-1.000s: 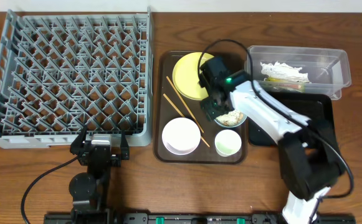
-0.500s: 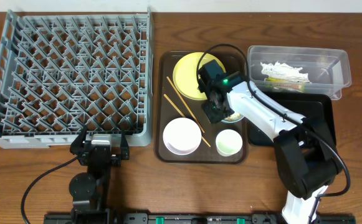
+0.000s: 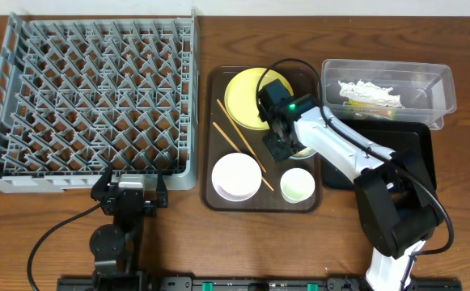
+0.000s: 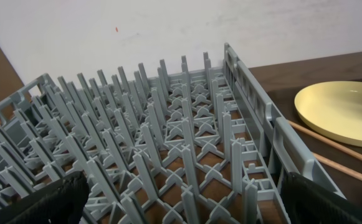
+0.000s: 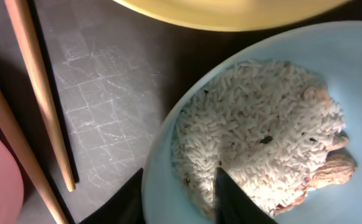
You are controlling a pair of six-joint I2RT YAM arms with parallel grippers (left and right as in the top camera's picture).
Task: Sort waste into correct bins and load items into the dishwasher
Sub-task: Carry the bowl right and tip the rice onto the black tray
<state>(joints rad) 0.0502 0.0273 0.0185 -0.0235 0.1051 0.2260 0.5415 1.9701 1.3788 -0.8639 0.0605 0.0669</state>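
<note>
A: How far along is the sorting?

B: Partly done. Crumpled paper (image 3: 368, 87) and the snack wrapper (image 3: 366, 110) lie in the clear tub (image 3: 443, 85), upper right. The black tray (image 3: 417, 153) below it looks bare (the arm hides part).

A: And the dishes?

B: None are loaded, and the grey dish rack (image 3: 97, 89), upper left, holds nothing. The yellow plate (image 3: 241, 97), white bowl (image 3: 235, 176), white cup (image 3: 297, 186) and chopsticks (image 3: 236, 131) sit on the brown serving tray (image 3: 215, 194), centre.

A: The grippers?

B: The right gripper (image 5: 177, 199) is closing on the rim of the light blue bowl (image 5: 280, 50), which is full of rice (image 5: 255, 137), at centre frame. The left gripper (image 3: 129, 187) rests lower left, spread wide and empty.
</note>
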